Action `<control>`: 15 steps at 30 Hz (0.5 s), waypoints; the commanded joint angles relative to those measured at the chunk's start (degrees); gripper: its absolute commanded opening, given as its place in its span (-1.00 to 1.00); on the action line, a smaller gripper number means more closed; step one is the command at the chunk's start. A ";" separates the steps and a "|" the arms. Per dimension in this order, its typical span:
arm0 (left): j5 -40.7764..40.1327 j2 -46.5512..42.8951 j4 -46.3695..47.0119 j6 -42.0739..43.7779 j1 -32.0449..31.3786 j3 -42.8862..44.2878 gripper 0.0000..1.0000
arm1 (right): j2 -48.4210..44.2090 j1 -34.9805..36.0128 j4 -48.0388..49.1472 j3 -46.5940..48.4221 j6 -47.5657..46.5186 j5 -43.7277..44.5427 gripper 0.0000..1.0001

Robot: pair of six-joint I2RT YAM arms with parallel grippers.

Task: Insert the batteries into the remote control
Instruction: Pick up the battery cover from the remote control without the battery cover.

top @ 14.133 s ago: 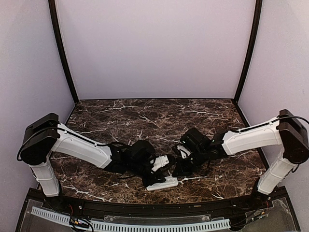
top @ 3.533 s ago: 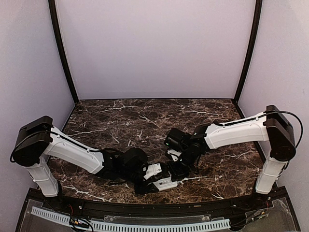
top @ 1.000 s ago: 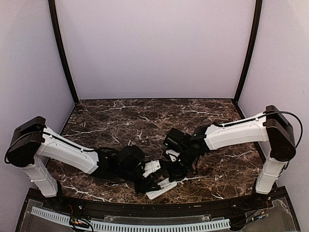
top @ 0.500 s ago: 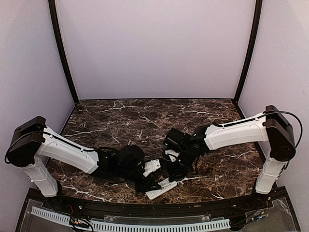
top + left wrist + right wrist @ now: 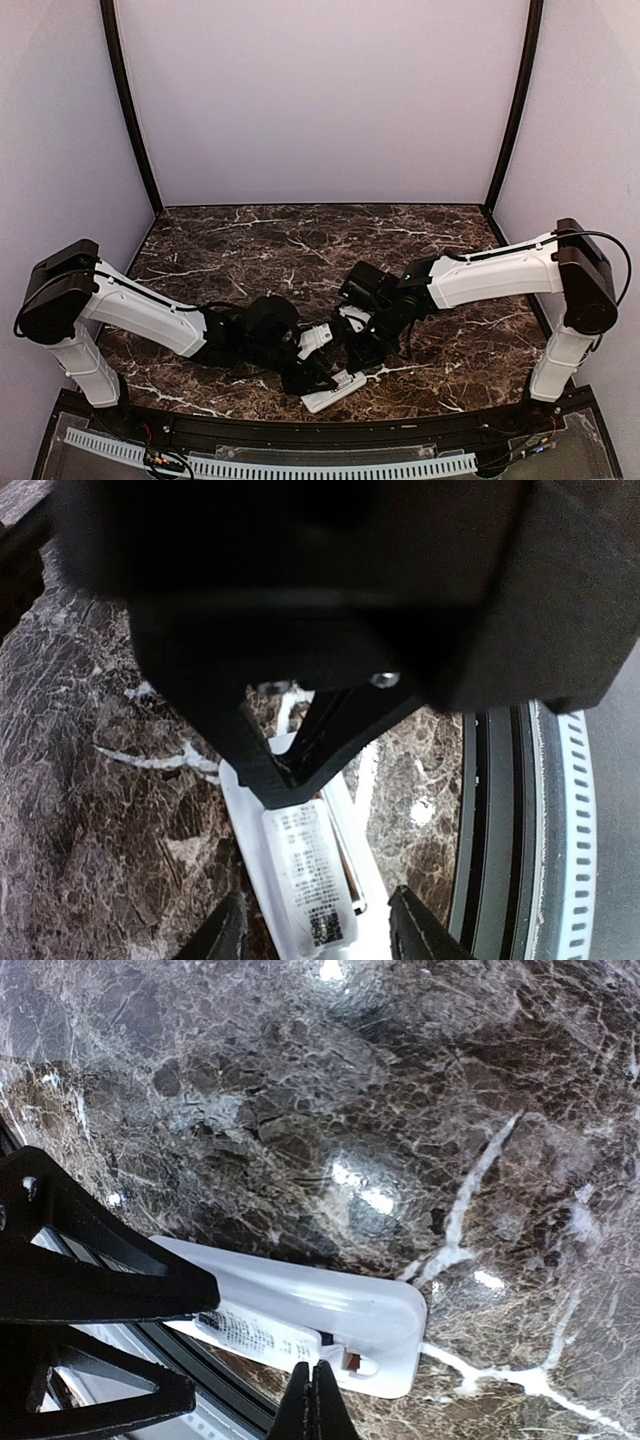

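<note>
The remote control (image 5: 334,391) is a white oblong lying back-up and slanted near the table's front edge. A white labelled cover (image 5: 308,874) sits over its recess. My left gripper (image 5: 320,935) straddles the remote's near end and is part open around its long sides; one of its fingers (image 5: 110,1295) shows dark at the left of the right wrist view. My right gripper (image 5: 315,1388) is shut, its tips resting at the cover's end (image 5: 300,1338), beside a small slot with a reddish contact (image 5: 352,1359). The batteries are hidden under the cover.
The dark marble table (image 5: 300,250) ends just past the remote in a black rim (image 5: 492,810) with a white perforated strip (image 5: 582,830) beyond. Both arms meet low over the front middle. Pale walls enclose the back and sides.
Since a few seconds ago the remote has turned with my left gripper, its left end now nearer the front edge. Over the last second both arms have barely shifted.
</note>
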 commanded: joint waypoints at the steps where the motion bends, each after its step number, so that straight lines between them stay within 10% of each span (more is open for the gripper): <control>1: 2.15 0.04 -0.22 -1.59 0.14 -0.27 -0.05 | -2.64 0.40 1.34 -0.54 -1.17 -0.78 -1.00; 15: 2.90 2.60 -2.13 -2.34 0.50 -0.42 -0.14 | -0.39 1.05 2.85 -1.19 0.82 -0.66 -0.66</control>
